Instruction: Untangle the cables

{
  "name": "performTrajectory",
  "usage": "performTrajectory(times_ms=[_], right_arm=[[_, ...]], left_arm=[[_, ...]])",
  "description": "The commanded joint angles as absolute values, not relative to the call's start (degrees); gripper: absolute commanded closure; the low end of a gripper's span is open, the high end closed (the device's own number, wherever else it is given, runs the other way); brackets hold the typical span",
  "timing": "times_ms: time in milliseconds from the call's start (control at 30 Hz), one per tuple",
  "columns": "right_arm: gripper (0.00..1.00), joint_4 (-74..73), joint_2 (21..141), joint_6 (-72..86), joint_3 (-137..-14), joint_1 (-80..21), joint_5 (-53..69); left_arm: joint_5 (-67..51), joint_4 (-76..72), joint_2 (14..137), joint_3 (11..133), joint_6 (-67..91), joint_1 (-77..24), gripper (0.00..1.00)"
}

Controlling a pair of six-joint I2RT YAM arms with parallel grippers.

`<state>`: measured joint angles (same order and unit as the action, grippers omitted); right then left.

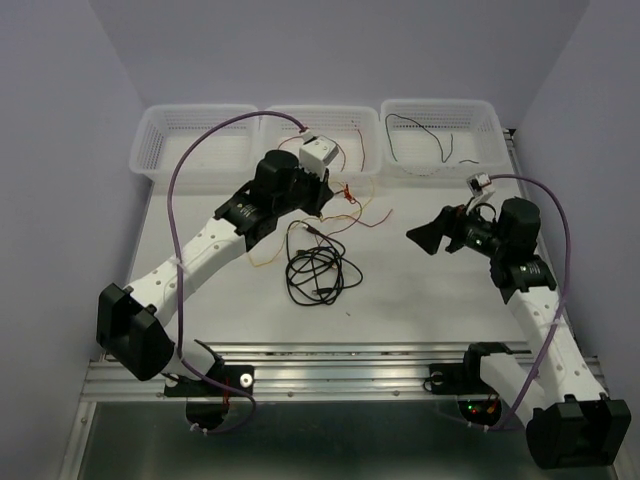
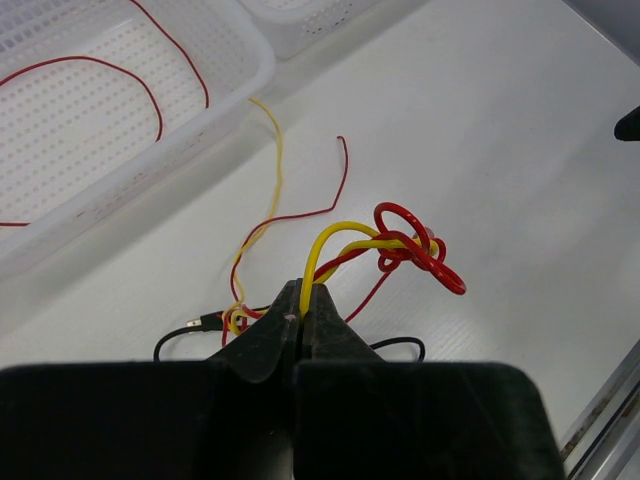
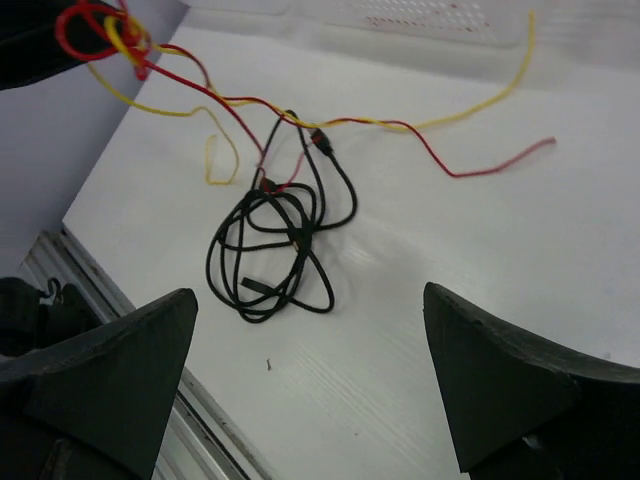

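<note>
top external view: three white perforated baskets stand in a row along the far edge of the white table point(image 1: 430, 300). the right basket point(image 1: 440, 105) holds a long thin black wire point(image 1: 420, 135) and a separate short piece. the middle basket point(image 1: 300, 113) holds a loose red strand point(image 2: 100, 60), seen best from the left wrist. the left basket point(image 1: 160, 150) sits just beside it. thick purple cables point(image 1: 172, 200) arc over both arms.

the left arm reaches across the table and hides part of the middle basket's front wall. the left gripper point(image 2: 303, 300) has its fingers pressed together on the yellow wire point(image 2: 330, 235), just short of a red and yellow knot point(image 2: 415, 250). from there the red wire point(image 2: 340, 170) and the yellow one trail over the table toward the baskets.

the black cable point(image 1: 315, 270) lies in a loose coil on the table between the two arms. red and yellow strands cross its far side, tangled with it near a plug end.

the right gripper point(image 3: 310, 340) hangs to the right of the coil, facing it, fingers spread wide and holding nothing.
</note>
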<state>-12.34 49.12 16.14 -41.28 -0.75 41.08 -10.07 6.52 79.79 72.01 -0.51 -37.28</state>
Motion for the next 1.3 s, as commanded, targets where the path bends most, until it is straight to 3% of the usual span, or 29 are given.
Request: performTrajectory(times_ms=[0,300,900,933,1033,1067,1133,1267], right_arm=[[0.00,-2.29,51.32,8.36,-46.14,-4.65,51.06],[0.00,0.54,66.25,-12.47,-54.48,-17.40,56.25],[0.26,10.37,77.69,-7.91,-59.24,-24.87,57.48],[0.28,10.46,77.96,-7.74,-59.33,-24.87,57.22],[0.59,10.72,79.01,-6.59,-59.68,-25.40,56.17],[0.77,10.37,79.10,-6.16,-59.68,-25.40,55.47],[0.99,9.93,78.67,-3.26,-59.33,-25.40,48.55],[0.99,9.41,75.68,4.46,-54.50,-25.40,28.96]], left_arm=[[-12.83,5.71,78.23,71.98,-0.35,-38.14,1.00],[-16.35,6.15,74.36,70.14,3.69,-39.64,1.00],[-17.31,5.89,70.84,68.47,6.33,-40.34,1.00],[-17.31,5.80,70.67,68.38,6.42,-40.34,1.00],[-17.23,5.54,69.61,68.12,6.85,-40.43,1.00],[-17.05,5.62,69.44,68.12,7.03,-40.43,1.00],[-14.52,5.89,68.73,68.38,7.73,-40.43,1.00],[-3.19,8.25,66.27,70.92,10.81,-40.43,1.00]])
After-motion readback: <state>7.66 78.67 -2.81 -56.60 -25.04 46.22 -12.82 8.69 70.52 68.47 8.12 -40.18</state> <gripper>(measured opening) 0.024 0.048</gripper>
